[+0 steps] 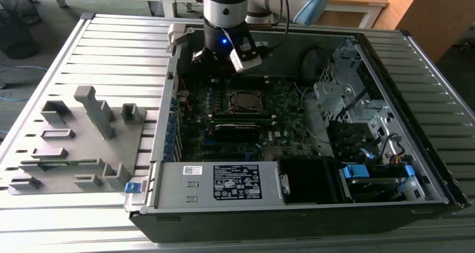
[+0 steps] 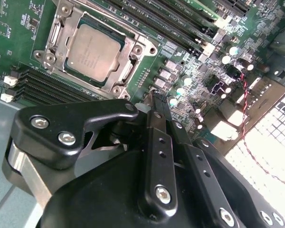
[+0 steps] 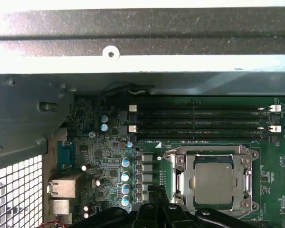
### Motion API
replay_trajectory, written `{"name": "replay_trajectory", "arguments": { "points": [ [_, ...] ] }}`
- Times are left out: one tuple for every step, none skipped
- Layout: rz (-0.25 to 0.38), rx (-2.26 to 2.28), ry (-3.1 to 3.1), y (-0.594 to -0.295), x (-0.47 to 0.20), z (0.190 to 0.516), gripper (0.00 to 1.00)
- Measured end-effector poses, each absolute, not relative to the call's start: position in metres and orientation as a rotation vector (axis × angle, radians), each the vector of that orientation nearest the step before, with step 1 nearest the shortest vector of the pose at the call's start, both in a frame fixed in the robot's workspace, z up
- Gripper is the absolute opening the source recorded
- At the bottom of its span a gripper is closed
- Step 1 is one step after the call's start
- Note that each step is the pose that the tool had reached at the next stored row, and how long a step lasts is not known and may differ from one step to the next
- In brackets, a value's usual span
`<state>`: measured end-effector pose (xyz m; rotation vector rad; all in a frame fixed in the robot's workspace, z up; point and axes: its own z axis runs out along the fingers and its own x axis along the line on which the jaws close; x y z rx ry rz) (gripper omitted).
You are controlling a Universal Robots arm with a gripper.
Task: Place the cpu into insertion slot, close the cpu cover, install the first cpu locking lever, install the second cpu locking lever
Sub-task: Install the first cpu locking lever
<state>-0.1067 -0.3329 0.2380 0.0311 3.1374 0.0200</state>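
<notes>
Inside the open computer case (image 1: 297,225), the gripper (image 2: 156,97), fingers (image 2: 156,142) pinched shut and empty, hovers near the seated cpu (image 2: 92,52); drifting low could clip the capacitors (image 2: 187,80).

I am logging colours | the cpu (image 2: 92,52) is showing dull silver-grey | the cpu cover (image 2: 128,61) is gleaming silvery | the motherboard (image 2: 19,33) is showing dark green, speckled with teal-topped capacitors (image 3: 126,162) | the gripper (image 2: 154,97) is showing matte black | the tray (image 1: 74,136) is showing plain grey | 1 blue light (image 1: 224,40) is glowing on the arm (image 1: 222,8)
</notes>
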Motion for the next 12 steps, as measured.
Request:
{"name": "replay_trajectory", "arguments": {
  "points": [
    [0.02,0.031,3.137,-0.3329,-0.1066,0.238,0.1],
    [0.02,0.031,3.137,-0.3329,-0.1067,0.238,0.1],
    [0.02,0.031,3.137,-0.3324,-0.1066,0.238,0.1],
    [0.02,0.031,3.137,-0.3322,-0.1078,0.2379,0.1],
    [0.02,0.031,3.137,-0.3322,-0.1079,0.2379,0.1],
    [0.02,0.031,3.137,-0.3321,-0.108,0.2379,0.1],
    [0.02,0.031,3.137,-0.3319,-0.108,0.238,0.1],
    [0.02,0.031,3.137,-0.3316,-0.1079,0.2379,0.1],
    [0.02,0.031,3.137,-0.3314,-0.108,0.2379,0.1],
    [0.02,0.031,3.137,-0.3311,-0.1082,0.2379,0.1],
    [0.02,0.031,3.137,-0.3312,-0.1087,0.2379,0.1],
    [0.02,0.031,3.137,-0.3312,-0.1088,0.2378,0.1]
  ]
}}
